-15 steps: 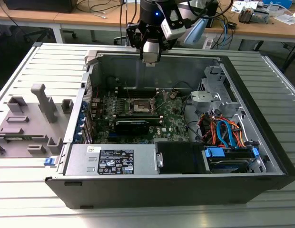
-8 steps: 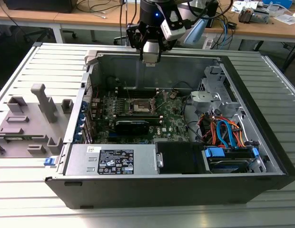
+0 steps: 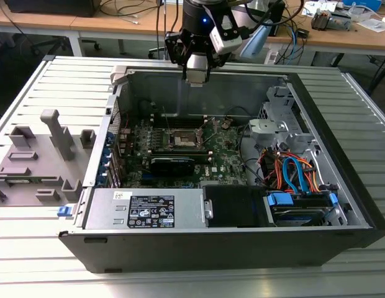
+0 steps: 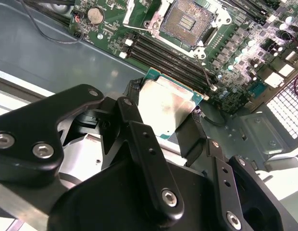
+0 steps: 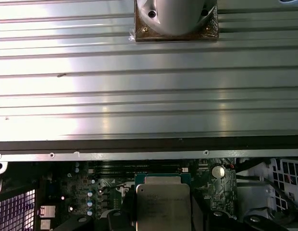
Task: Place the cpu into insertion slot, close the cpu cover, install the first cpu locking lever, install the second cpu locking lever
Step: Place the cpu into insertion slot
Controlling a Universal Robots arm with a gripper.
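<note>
— Above the open computer case [image 3: 242, 93], what did the gripper [image 4: 163, 115] carry?
— The cpu [image 4: 170, 106] [image 5: 163, 207], pinched by its edges between the black fingers [image 4: 127, 110], silver lid showing in both wrist views.
— Any writing?
— Faint print on the lid and a dark label [image 3: 152, 211] on the power supply [image 3: 105, 208], neither legible.
— And the insertion slot [image 4: 190, 19]?
— Bare, on the green motherboard [image 3: 223, 155], well below the chip.

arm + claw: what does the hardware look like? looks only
The matte black claw is built of jointed linkage bars with rounded ends, pinned by silver screws. In the exterior view the arm's wrist is black, with a small blue light and a white-grey box mounted beside it.
</note>
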